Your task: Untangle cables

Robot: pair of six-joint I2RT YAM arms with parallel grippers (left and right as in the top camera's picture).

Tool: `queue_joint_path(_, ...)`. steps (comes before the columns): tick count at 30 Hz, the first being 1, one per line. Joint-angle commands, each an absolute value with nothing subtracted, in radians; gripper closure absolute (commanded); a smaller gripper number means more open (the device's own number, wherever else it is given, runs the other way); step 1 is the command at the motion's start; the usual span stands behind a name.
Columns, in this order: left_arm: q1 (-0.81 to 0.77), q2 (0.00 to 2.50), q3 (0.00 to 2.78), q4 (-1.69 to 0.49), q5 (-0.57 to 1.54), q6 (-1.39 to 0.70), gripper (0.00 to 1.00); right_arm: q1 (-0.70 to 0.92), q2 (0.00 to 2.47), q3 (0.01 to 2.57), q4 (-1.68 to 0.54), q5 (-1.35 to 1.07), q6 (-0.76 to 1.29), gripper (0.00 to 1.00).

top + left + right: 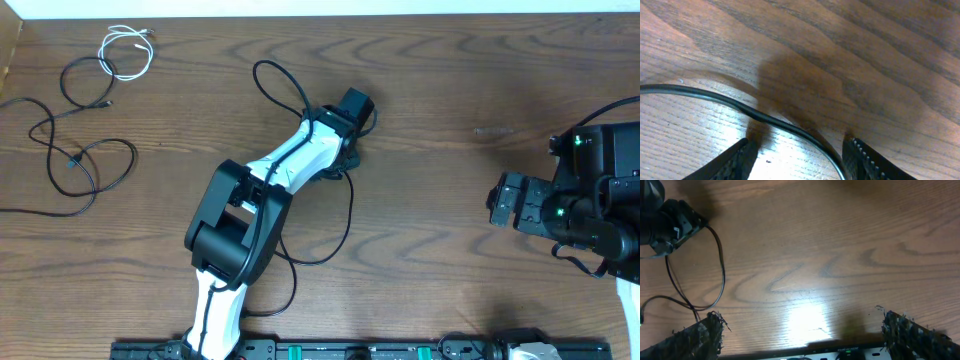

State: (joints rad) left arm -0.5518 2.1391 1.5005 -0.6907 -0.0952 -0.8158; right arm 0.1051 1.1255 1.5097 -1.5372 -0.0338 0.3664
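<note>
Since the left arm (290,160) blocks most of its own tool from overhead, I go by the left wrist view for the left pincer (799,152). It points straight down at the desk (450,80), jaws partly apart and holding nothing. One black cable (765,118) lies flat on the wood and curves between the two fingers, closer to the right-hand pad. I cannot tell whether it touches that pad.

From overhead, that arm reaches from the near edge of the desk up to about the middle, elbow bent, wrist angled towards the far edge. The same black cable loops out beyond the wrist and trails back beside the forearm towards the near edge.

The right arm (600,190) sits folded at the right edge. The right pincer (800,317) faces the middle of the desk, jaws wide and gripping nothing, with bare wood between them.

The other black cables (72,160) lie in loose loops near the far-left corner. The short white cable (125,50) is coiled just beside them, nearer the far edge.
</note>
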Motion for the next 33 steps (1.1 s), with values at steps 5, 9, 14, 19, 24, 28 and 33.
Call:
queue_joint_path(5, -0.546, 2.231, 1.477, -0.719, -0.086, -0.797, 0.62, 0.099, 1.126, 1.514, -1.538, -0.029, 0.373, 0.01)
queue_joint_path(9, -0.545, 2.231, 1.477, -0.728, -0.087, -0.789, 0.92, 0.099, 1.126, 1.514, -1.538, -0.029, 0.373, 0.01)
queue_joint_path(14, -0.545, 2.224, 1.477, -0.741, -0.058, -0.779, 0.92, 0.099, 1.126, 1.514, -1.538, -0.029, 0.373, 0.01)
queue_joint_path(19, -0.54, 2.186, 1.477, -0.738, -0.045, -0.778, 0.63, 0.099, 1.126, 1.514, -1.538, -0.029, 0.373, 0.01)
queue_joint_path(24, -0.509, 2.183, 1.477, -0.712, -0.046, -0.751, 0.2, 0.099, 1.126, 1.514, -1.538, -0.029, 0.373, 0.01)
queue_joint_path(28, -0.483, 2.185, 1.477, -0.683, -0.045, -0.705, 0.11, 0.099, 1.126, 1.514, -1.538, -0.028, 0.373, 0.01)
queue_joint_path(33, -0.471, 2.19, 1.477, -0.657, -0.057, -0.703, 0.29, 0.099, 1.126, 1.514, -1.538, -0.029, 0.373, 0.01)
